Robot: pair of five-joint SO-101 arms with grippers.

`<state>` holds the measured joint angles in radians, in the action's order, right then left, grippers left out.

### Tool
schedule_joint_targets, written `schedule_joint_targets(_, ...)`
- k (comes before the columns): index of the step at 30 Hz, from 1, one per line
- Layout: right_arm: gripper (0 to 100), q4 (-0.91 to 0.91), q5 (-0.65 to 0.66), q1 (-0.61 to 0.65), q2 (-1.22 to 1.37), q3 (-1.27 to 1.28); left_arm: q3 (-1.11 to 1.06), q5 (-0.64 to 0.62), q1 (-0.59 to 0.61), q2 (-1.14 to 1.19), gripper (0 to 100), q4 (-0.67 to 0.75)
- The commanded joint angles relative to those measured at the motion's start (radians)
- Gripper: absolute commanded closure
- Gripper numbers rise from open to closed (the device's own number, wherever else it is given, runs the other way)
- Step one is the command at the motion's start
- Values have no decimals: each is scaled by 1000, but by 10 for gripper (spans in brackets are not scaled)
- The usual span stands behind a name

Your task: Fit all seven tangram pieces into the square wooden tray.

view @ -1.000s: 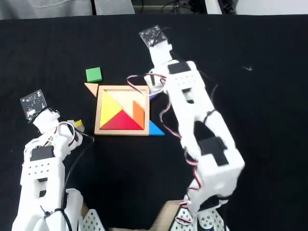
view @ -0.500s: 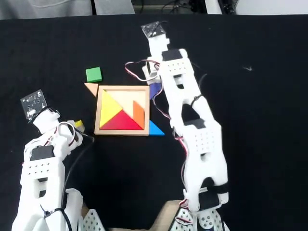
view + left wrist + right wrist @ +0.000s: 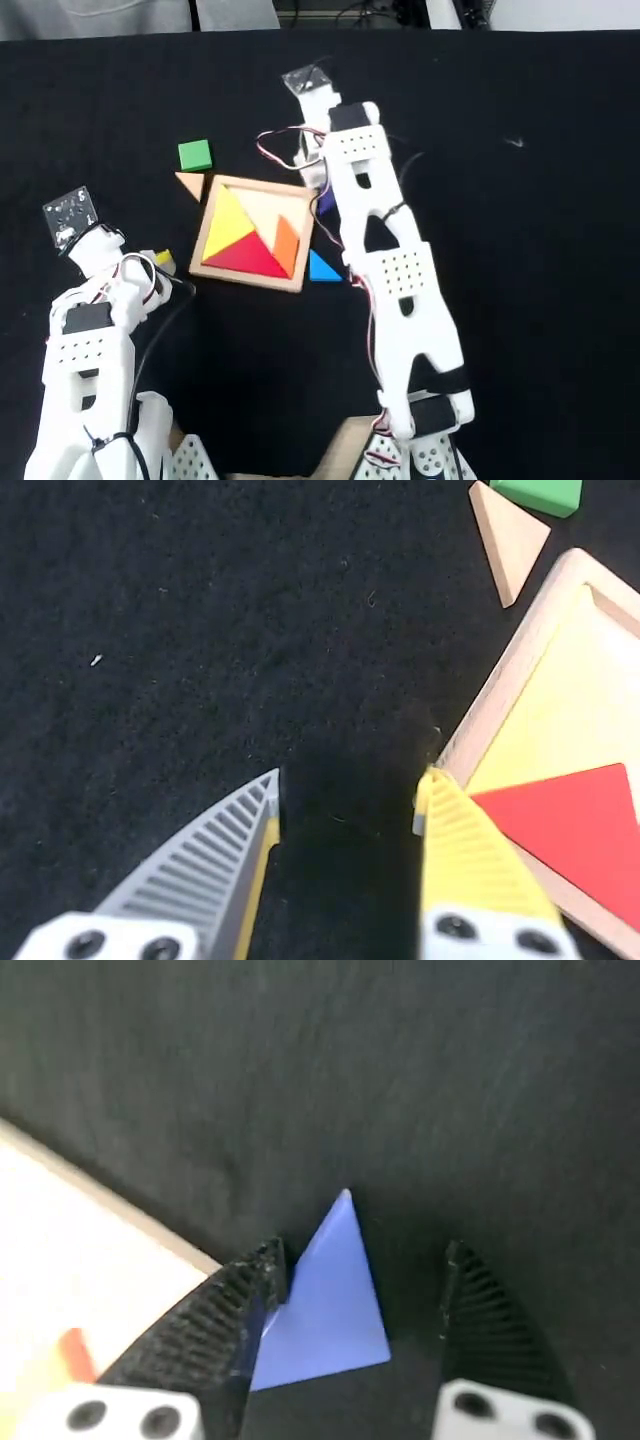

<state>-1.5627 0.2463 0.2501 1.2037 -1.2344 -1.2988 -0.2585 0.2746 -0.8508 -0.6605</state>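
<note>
Looking down from above, the square wooden tray [image 3: 244,280] sits askew on the black table [image 3: 520,250]. A green square [image 3: 195,155] and tan triangle [image 3: 189,184] lie by its far left corner, and a light blue triangle [image 3: 323,267] sits just beside its right side. The right arm [image 3: 365,200] extends over the tray's far right corner.

From the left wrist, the left gripper [image 3: 350,805] is spread over the table, the tray's rim just beside one finger.

From the right wrist, the right gripper [image 3: 362,1265] is spread around a violet-blue triangle [image 3: 325,1320] that touches one finger, just off the tray.
</note>
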Motion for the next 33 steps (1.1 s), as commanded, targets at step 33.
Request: schedule_joint_targets(33,740,-204,180,-133,-73,2,4,-9,-4,3,781,57)
